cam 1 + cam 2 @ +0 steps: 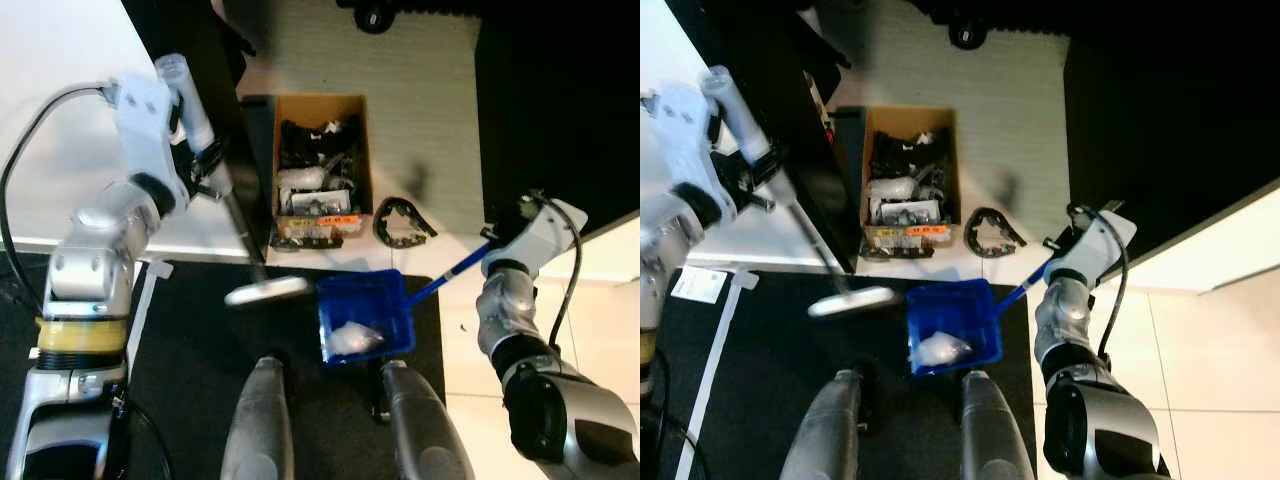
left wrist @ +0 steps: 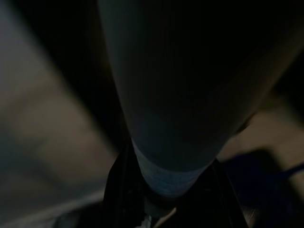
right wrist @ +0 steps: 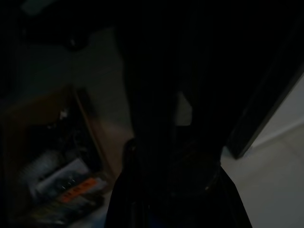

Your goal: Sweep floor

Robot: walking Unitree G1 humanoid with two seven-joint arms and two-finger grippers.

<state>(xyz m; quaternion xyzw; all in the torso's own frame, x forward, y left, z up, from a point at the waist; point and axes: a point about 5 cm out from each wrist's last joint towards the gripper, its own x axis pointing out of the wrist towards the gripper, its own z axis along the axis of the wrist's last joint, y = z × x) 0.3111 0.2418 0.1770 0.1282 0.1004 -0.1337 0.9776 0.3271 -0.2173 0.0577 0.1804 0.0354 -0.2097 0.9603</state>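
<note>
Sweeping step: broom clasped by left gripper; blue dustpan, debris inside, handle clasped by right gripper. Next, emptying is required.

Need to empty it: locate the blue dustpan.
The blue dustpan sits on the dark mat just ahead of the robot's feet, below the cardboard box.
</note>
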